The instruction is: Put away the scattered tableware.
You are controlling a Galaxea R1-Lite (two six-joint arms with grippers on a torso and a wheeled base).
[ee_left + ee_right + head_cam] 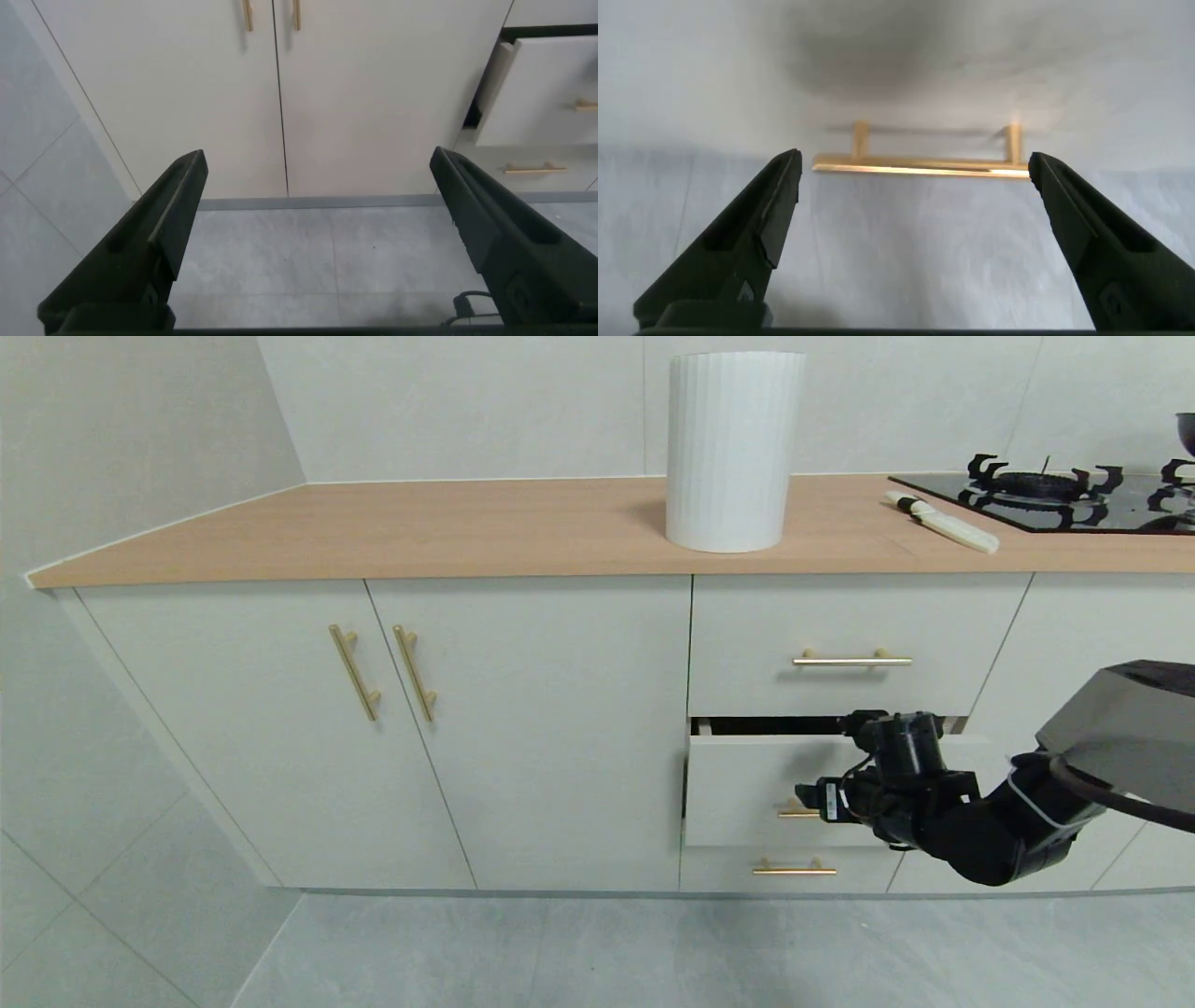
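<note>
A pale utensil point(941, 522), its kind hard to tell, lies far right on the surface point(420, 527) beside the stove point(1055, 499), which the frame edge cuts off. The right end effector point(822, 800), fingers spread, faces the part-open middle drawer point(738, 784) and hides most of its handle point(920, 168). The left end effector point(318, 163) is spread above the floor point(318, 252).

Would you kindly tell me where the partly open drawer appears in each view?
Head view: partly open drawer lower right, behind the right gripper.
Left wrist view: ajar beside the cabinet doors.
Right wrist view: its front, behind the gold handle.
Shared landmark: that gold handle.
</note>
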